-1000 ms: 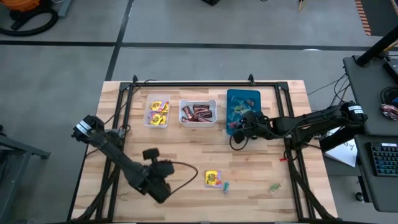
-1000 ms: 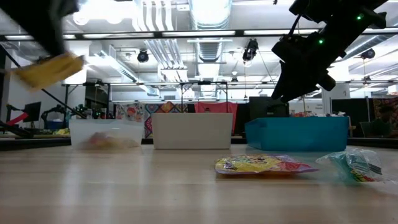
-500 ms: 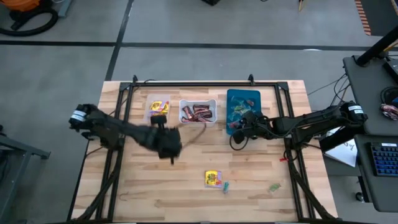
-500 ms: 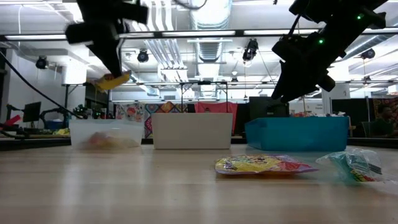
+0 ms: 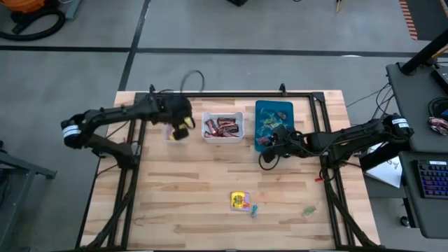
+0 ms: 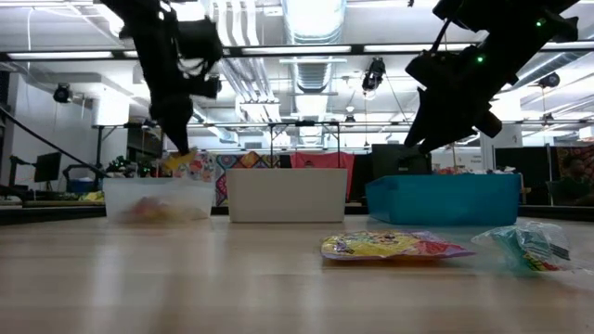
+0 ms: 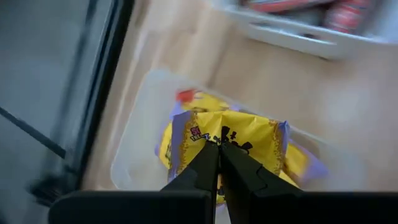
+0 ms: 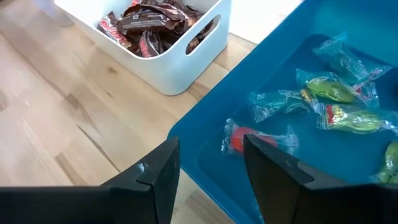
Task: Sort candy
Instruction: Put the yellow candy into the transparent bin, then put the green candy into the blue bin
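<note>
Left tool: fingers pressed together on a yellow packet, pinching it at its middle; in the high view the left tool hangs over the clear bin, at the back left of the worktop.
Yellow packet: held just above the clear bin, where more yellow packets lie under it.
Right tool: fingers partly open with nothing between them; it hovers over the near edge of the blue bin, by the corner next to the white bin.
Blue bin: holds small green, teal and red wrapped pieces, lying just past the right tool's fingers.
White bin: stands between the clear bin and the blue bin and holds dark brown-red bars.
Loose candy on the worktop: a yellow packet with a small teal piece just beside it near the front middle; a green piece farther right, well apart from both tools.
</note>
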### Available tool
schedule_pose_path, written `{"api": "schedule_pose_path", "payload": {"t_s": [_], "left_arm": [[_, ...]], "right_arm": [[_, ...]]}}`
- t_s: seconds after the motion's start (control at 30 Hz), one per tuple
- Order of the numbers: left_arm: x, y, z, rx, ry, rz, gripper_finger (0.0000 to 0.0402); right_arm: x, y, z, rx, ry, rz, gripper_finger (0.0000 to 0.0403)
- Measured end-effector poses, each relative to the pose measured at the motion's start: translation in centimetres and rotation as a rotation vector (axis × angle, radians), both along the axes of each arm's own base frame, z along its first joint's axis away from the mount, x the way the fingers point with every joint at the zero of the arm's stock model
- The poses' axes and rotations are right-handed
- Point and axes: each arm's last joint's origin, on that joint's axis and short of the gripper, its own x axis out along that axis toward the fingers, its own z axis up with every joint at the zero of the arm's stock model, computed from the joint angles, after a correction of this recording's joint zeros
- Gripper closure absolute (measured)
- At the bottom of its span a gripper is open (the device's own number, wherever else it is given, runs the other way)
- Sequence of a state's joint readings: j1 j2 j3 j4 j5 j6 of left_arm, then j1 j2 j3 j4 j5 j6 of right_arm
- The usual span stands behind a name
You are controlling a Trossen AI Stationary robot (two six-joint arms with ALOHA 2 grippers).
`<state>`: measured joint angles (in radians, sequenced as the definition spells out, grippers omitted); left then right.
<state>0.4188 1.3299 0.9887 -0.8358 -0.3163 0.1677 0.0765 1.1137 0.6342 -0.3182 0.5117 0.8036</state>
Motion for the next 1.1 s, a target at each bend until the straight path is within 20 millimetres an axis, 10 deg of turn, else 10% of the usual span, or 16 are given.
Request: {"api": "schedule_pose_path", "payload": {"t_s": [0.27, 0.6, 1.1], "left_arm": [[-1.3, 4.4, -2.3, -0.141, -0.109, 0.467, 0.0401], [-0.1, 5.2, -4.6, -0.176, -0.055, 0.527, 0.0396], [0.2, 4.3, -3.9, -0.167, -0.066, 0.473, 0.0273]], "right_arm": [[0.0, 0.1, 0.0, 0.006, -0.01, -0.002, 0.0235], [1.0, 0.8, 2.3, -0.025, -0.057, 0.058, 0.025], [1.4, 5.6, 5.7, 0.113, -0.086, 0.37, 0.0266]]}}
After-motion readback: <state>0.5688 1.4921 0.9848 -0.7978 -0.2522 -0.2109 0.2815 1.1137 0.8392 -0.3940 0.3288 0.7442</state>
